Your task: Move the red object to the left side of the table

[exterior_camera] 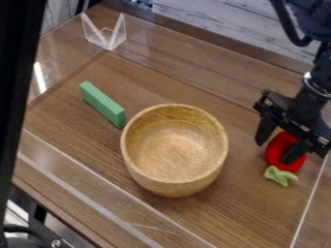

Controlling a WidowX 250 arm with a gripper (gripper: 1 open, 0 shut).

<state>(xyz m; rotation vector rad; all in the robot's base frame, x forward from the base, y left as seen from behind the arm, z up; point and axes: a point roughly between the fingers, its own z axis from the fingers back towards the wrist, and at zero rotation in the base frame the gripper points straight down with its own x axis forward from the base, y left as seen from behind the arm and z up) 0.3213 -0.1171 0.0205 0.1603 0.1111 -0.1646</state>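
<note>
- Camera view: the black tool (291, 143) points down over the red object (285, 152) at the right side of the table (77, 136), a finger on each side of it; whether it grips cannot be told.
- The red object lies on the table, green tip toward the near edge.
- A wooden bowl (175, 148) sits left of it; a green block (103, 103) lies farther left.
</note>
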